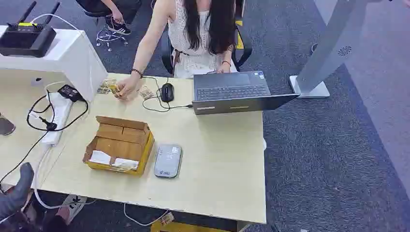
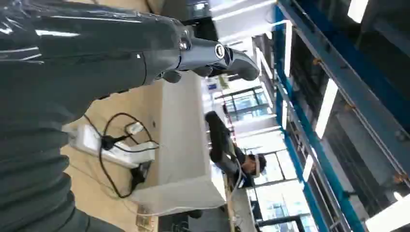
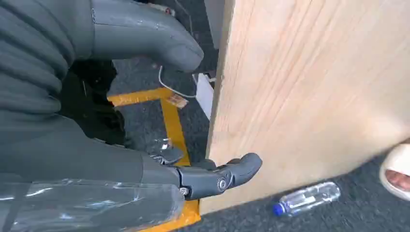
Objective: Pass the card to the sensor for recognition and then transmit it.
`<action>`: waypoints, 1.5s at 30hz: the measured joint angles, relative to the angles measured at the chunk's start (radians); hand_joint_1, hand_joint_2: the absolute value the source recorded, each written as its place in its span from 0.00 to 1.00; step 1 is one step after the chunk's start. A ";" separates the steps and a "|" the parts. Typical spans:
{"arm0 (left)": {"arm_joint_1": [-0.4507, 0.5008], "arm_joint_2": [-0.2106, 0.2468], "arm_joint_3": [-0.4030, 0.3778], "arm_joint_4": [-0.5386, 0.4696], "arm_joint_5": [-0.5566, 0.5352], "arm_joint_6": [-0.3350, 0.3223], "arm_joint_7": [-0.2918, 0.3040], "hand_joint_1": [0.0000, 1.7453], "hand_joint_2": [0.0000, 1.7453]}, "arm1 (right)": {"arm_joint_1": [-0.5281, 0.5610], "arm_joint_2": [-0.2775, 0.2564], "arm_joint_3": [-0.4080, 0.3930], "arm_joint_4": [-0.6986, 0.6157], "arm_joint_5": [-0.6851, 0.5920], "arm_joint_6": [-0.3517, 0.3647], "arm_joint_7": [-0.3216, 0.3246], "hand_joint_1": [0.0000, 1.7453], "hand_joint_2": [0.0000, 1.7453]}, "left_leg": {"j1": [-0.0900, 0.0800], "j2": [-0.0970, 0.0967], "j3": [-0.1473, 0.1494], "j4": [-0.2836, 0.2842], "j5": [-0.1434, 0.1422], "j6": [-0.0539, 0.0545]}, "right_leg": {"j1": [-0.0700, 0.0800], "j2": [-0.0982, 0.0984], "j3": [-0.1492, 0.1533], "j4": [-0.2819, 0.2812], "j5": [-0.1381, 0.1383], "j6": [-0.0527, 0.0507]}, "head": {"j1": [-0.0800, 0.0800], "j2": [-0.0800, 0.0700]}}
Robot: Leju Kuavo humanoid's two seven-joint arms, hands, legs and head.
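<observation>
From the head, a person's hand (image 1: 126, 87) held small cards (image 1: 107, 87) on the table (image 1: 217, 159), beyond the box (image 1: 120, 145) and the grey sensor (image 1: 168, 161). At the left wrist, the left hand (image 2: 121, 53) was empty, fingers straight. At the right wrist, the right hand (image 3: 145, 111) was empty, fingers apart, beside the table edge.

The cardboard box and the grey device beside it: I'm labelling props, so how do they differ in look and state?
The cardboard box is brown and yellow, with its flaps open and white items inside; the grey device is a flat, closed slab with rounded corners. The cardboard box is larger and taller; the grey device lies low. Both rest near the front edge of the table, side by side.
</observation>
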 joint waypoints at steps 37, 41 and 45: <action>-0.377 0.282 -0.447 0.413 -0.981 0.383 0.502 0.00 1.00 | -0.040 0.013 0.084 0.044 0.005 -0.051 0.092 0.00 1.00 | 0.000 0.001 -0.002 0.000 0.003 0.000 | 0.000 0.003 -0.002 0.000 0.003 0.000 | 0.000 0.000; -0.375 0.282 -0.448 0.427 -0.981 0.384 0.501 1.00 1.00 | -0.040 0.013 0.089 0.044 0.003 -0.051 0.095 0.00 1.00 | 0.000 0.001 -0.002 0.000 0.003 0.000 | 0.000 0.002 -0.002 0.000 0.003 0.000 | 0.000 0.000; -0.371 0.283 -0.451 0.435 -0.981 0.382 0.500 1.00 1.00 | -0.040 0.013 0.098 0.045 0.001 -0.051 0.096 0.00 1.00 | 0.000 0.001 -0.002 0.000 0.003 0.000 | 0.000 0.002 -0.002 0.000 0.003 0.000 | 0.000 0.000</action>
